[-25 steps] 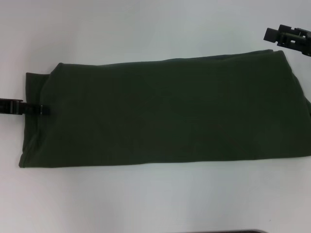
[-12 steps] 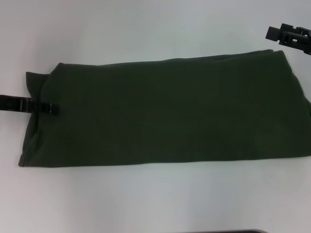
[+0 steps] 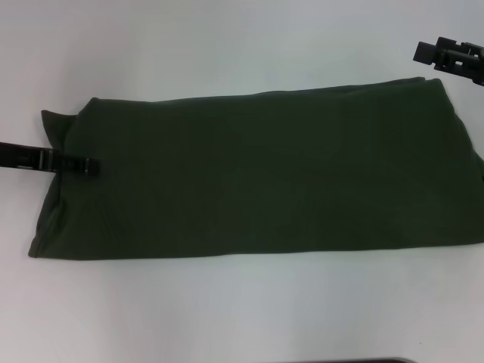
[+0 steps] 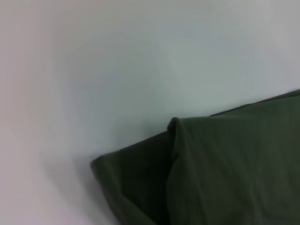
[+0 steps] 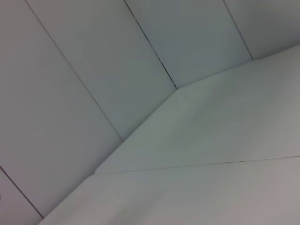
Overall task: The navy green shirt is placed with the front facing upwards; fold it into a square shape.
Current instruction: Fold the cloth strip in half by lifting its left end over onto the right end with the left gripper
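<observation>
Shirt (image 3: 257,174) lies as a long folded strip on the desk (image 3: 227,45). Left hand (image 3: 89,167) is at its left end; can't tell if it's clenched. A shallow grab might catch only the top layer and skew the fold.

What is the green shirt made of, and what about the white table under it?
The navy green shirt looks like soft, matte knit cloth, probably cotton: it lies limp with folded edges and no shine. The table seems hard, smooth and white, maybe laminate; its faint sheen does not settle which.
</observation>
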Controlling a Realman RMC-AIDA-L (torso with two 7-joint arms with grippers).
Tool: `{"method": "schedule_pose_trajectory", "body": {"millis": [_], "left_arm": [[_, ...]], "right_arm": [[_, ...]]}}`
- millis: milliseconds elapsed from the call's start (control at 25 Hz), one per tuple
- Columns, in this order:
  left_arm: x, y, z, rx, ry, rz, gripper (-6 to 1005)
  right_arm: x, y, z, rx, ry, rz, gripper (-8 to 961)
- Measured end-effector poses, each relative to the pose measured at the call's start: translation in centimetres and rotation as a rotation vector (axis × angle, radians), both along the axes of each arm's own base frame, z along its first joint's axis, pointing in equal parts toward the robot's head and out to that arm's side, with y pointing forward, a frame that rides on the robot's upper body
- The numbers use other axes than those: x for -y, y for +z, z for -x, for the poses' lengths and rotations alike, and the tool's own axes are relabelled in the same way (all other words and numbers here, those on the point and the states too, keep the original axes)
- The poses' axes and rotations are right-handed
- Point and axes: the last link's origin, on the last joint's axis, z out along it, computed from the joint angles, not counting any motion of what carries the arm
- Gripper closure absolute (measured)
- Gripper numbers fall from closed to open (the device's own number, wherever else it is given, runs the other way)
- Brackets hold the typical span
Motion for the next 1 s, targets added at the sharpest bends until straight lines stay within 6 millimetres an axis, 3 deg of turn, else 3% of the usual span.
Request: {"method": "schedule_pose_trajectory", "body": {"millis": [640,840,1000], "left_arm": [[0.00,-0.06,-0.20,0.004,-0.004,0.007,183],[0.07,-0.12,-0.23,0.004,0.004,0.011,317],[0.01,-0.05,-0.30,0.005,0.006,0.006,593]], "right_arm": [[-0.13,0.06,0.11,0.001,0.004,-0.001,23],[-0.11,0.12,0.07,-0.001,0.002,-0.003,22],[-0.04,0.22,0.02,-0.006,0.000,-0.009,22]]}}
